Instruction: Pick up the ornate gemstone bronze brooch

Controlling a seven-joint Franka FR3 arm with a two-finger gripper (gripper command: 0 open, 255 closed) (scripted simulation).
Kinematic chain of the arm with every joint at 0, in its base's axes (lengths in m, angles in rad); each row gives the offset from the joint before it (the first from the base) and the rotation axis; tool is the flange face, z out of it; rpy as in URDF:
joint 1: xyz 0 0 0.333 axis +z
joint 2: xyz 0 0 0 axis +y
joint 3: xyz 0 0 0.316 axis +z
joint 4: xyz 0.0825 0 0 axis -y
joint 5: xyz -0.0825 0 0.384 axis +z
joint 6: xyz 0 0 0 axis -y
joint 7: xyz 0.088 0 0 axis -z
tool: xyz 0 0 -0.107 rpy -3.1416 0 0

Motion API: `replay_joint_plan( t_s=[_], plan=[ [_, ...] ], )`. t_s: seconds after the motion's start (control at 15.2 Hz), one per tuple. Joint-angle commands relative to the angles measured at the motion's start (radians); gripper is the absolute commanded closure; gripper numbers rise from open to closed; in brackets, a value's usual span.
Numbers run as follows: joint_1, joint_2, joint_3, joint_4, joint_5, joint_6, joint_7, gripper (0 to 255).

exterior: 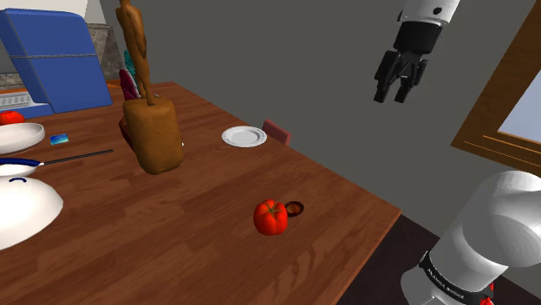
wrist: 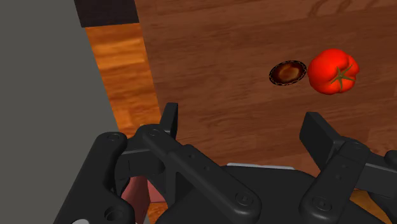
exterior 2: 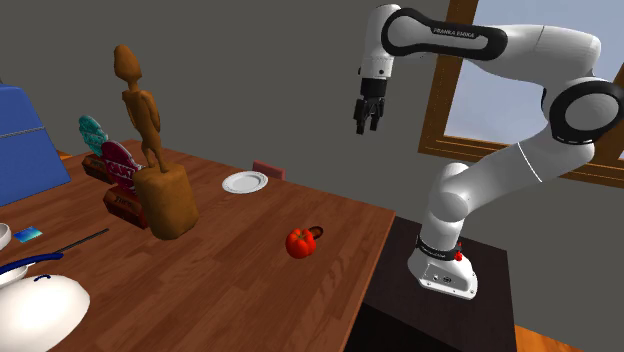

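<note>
The brooch (exterior: 295, 208) is a small dark oval with a bronze rim, lying flat on the wooden table (exterior: 199, 234) close to its near-right edge. It almost touches a red tomato (exterior: 270, 217). In the second exterior view the brooch (exterior 2: 318, 232) lies just behind the tomato (exterior 2: 299, 243). My gripper (exterior: 394, 95) hangs high in the air, well above the table's far edge and apart from the brooch, its fingers open and empty. The wrist view shows the gripper (wrist: 243, 127) with its fingers spread and, far below, the brooch (wrist: 286, 72) beside the tomato (wrist: 333, 70).
A small white plate (exterior: 244, 136) and a reddish block (exterior: 277, 131) lie near the table's far edge. A tall wooden figurine on a brown block (exterior: 153, 134) stands mid-table. White bowls (exterior: 22, 206) and a blue box (exterior: 52, 65) sit at the shoulder view's left.
</note>
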Motion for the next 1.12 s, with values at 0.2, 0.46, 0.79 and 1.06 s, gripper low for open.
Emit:
replay_joint_plan(
  t_s=[0.2,0.46,0.79,1.06],
  plan=[
    [-0.008,-0.015,0.06,-0.091,0.037,0.079,0.088,0],
    [-0.011,-0.012,0.145,-0.194,0.091,0.191,0.204,0],
    [-0.009,0.037,0.257,-0.289,0.162,0.344,0.347,0],
    [-0.009,0.117,0.352,-0.337,0.216,0.479,0.461,0]
  ],
)
